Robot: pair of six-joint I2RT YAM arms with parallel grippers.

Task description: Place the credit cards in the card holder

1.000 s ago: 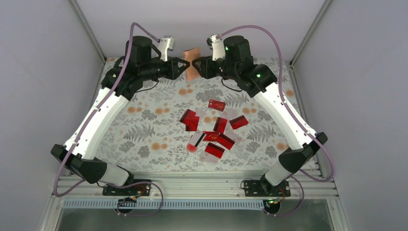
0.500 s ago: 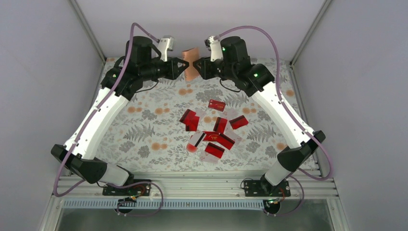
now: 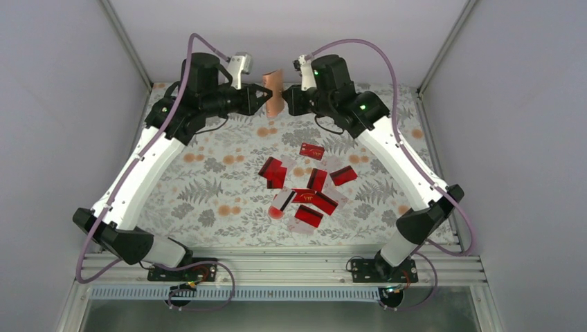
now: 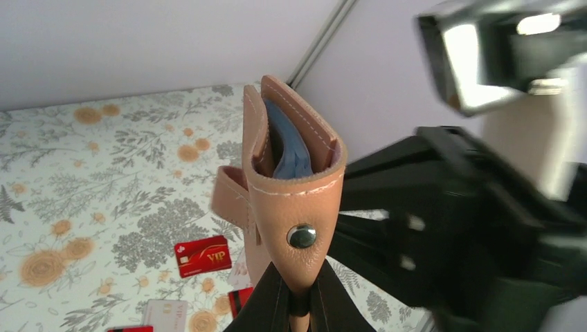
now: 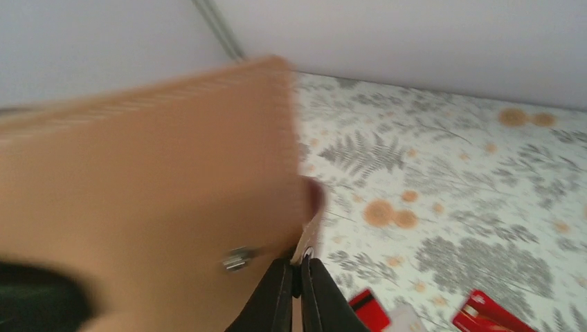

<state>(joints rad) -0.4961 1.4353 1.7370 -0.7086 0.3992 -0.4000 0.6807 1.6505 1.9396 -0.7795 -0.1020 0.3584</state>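
Table: the flower-and-fern-printed table [image 3: 208, 180] carries every card; the two arms meet high over its far edge, well apart from the pile.
Left gripper: the black left gripper [image 4: 297, 304] is closed on the left side edge of the tan leather-like folding card holder [image 4: 294, 173], which stands upright with its mouth up.
Right gripper: the black right gripper [image 5: 297, 277] is closed too, pinching what looks like a thin tan flap of the holder; its wrist view is blurred, so the exact hold is unclear.
Card holder: it is held in the air between both grippers [image 3: 275, 93], the light blue lining showing in a narrow slot.
Risk, holder: both pinches sit on soft edges. If the arms pull apart unevenly, the leather may slip from one gripper, twist, or drop to the table.
Credit cards: the thin glossy red and pale credit cards [image 3: 306, 216] lie scattered and partly overlapping at mid-table.
Risk, cards: both grippers are occupied, so one must let go to fetch a card, and the slot may then fall shut. Overlapping cards may also lift in pairs.
Stud: the small round metal stud [image 4: 302, 236] faces the left wrist camera, unfastened; it could snag a finger.
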